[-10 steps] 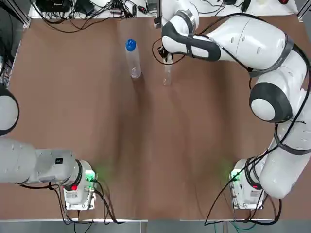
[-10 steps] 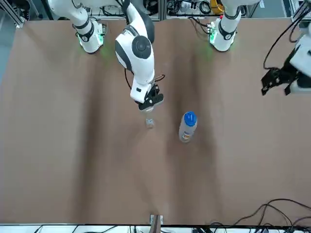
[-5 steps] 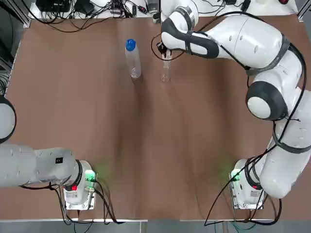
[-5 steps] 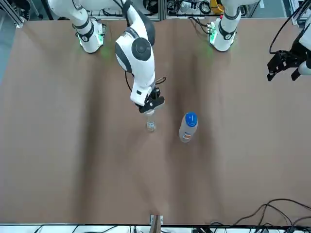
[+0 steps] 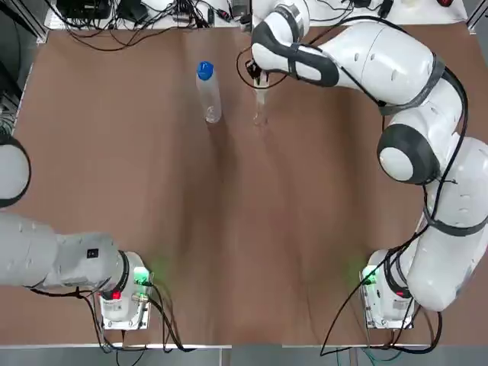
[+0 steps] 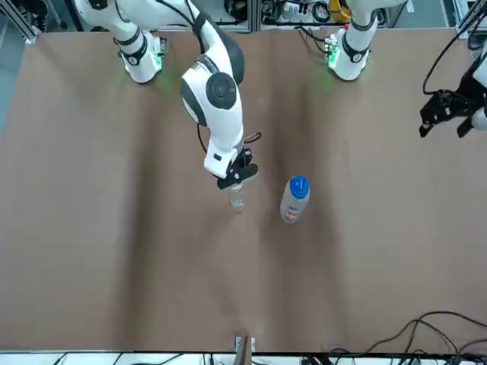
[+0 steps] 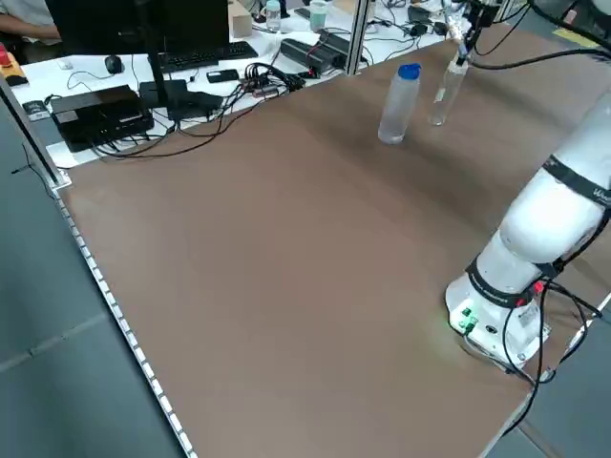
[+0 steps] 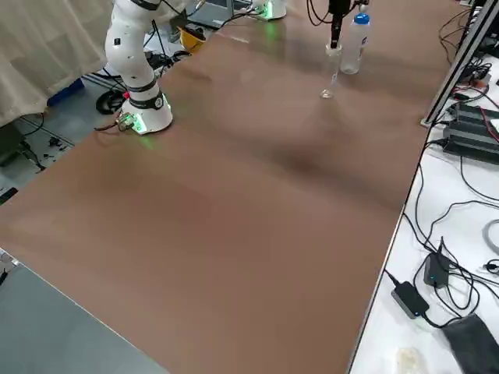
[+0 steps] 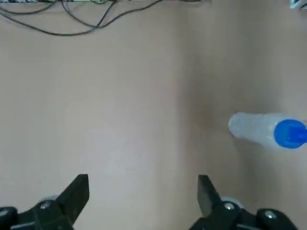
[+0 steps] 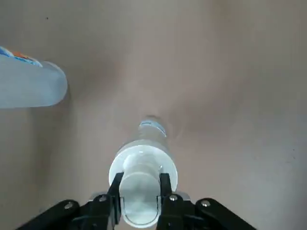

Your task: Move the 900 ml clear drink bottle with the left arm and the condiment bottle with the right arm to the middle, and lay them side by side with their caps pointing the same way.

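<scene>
The clear drink bottle (image 5: 207, 95) with a blue cap stands upright near the table's far edge, also seen in the front view (image 6: 293, 201). Right beside it is the thin clear condiment bottle (image 5: 260, 108), upright under my right gripper (image 5: 259, 78). In the right wrist view the gripper (image 10: 140, 194) is shut on the condiment bottle's top (image 10: 144, 165). Whether its base touches the table I cannot tell. My left gripper (image 6: 446, 124) hovers far out at the robot's left, open and holding nothing. Its wrist view shows the gripper (image 9: 143, 189) wide apart, with the drink bottle (image 9: 261, 129) at a distance.
Cables and electronics (image 5: 137, 14) lie just beyond the far edge. The arm bases (image 5: 122, 293) (image 5: 389, 293) with green lights stand at the near corners. The brown tabletop (image 5: 244, 221) spreads out between them. A side bench with a monitor and cables (image 7: 143, 76) runs along the far side.
My right gripper has carried the condiment bottle a little farther from the robot, still upright. The left gripper has drifted outward at the robot's left. The drink bottle has not moved.
</scene>
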{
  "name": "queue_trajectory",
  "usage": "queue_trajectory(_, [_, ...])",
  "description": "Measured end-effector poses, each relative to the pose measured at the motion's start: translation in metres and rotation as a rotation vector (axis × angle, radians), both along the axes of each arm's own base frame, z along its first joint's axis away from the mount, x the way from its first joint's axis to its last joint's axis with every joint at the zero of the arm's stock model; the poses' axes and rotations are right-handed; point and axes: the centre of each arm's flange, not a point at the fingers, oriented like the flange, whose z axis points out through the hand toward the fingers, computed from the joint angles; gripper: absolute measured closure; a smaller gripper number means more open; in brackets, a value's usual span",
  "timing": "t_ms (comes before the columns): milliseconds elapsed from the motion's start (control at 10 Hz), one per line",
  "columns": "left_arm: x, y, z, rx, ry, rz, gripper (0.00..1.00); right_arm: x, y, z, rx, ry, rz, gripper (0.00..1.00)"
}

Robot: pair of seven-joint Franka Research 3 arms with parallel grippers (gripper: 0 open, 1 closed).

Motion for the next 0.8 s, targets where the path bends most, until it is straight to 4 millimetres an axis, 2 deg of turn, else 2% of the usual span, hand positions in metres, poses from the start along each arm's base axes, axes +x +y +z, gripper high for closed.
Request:
queue_trajectory(200, [0.0128,0.0059,-0.0107,0.000,0.013,0.012,0.00,-0.0005,0.0004,-0.0001,-0.002,0.003,0.001,0.65])
queue_trajectory(600, [0.0155,0.0053,-0.0132,0.000,0.016,0.012,0.00,-0.0019,0.0005,-0.0012,-0.011,0.012,0.002,0.11])
queue_trajectory(700, [0.0159,0.0053,-0.0134,0.000,0.015,0.012,0.00,-0.0017,0.0003,0.0013,-0.013,0.014,0.002,0.01])
queue_trajectory(800, [0.0160,0.0051,-0.0129,0.000,0.014,0.012,0.00,-0.0007,0.0003,0.0071,-0.008,0.008,0.001,0.01])
